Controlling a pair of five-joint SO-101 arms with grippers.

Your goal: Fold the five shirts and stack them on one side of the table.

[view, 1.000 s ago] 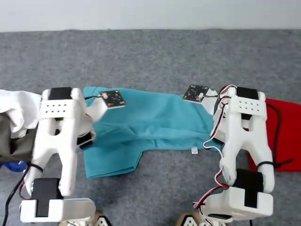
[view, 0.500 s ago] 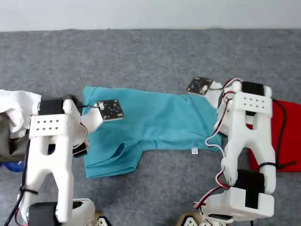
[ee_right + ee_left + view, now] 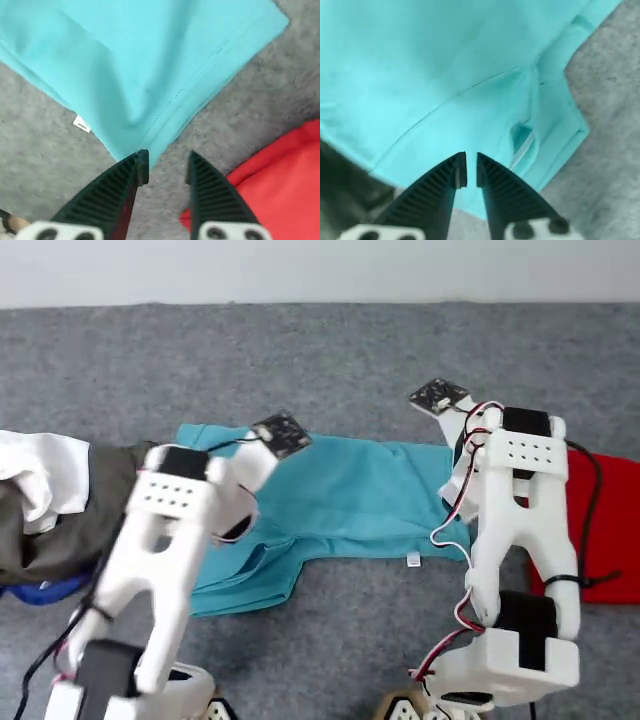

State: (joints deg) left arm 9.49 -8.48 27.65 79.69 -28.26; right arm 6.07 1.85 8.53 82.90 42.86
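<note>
— Status of the left gripper (image 3: 470, 164) when you checked?
— Its jaws were almost together, only a thin slit showing and nothing between them. I had it hanging over the teal shirt (image 3: 345, 495), above a bunched fold close to the shirt's edge.
— And the right gripper (image 3: 167, 159)?
— Jaws apart, holding nothing. It sat over the shirt's hem corner, where the teal cloth met the grey desk (image 3: 330, 360), with the red shirt (image 3: 603, 530) just beside it.
— Where did the teal shirt lie?
— Spread across the middle of the desk, between my two arms, with a small white tag (image 3: 413, 560) at its near hem. The red shirt lay at the desk's right edge, partly hidden behind the right arm. At the left edge I saw a heap: a white shirt (image 3: 45, 472) on a dark grey garment (image 3: 70, 535), with some blue cloth (image 3: 40, 590) at the near side.
</note>
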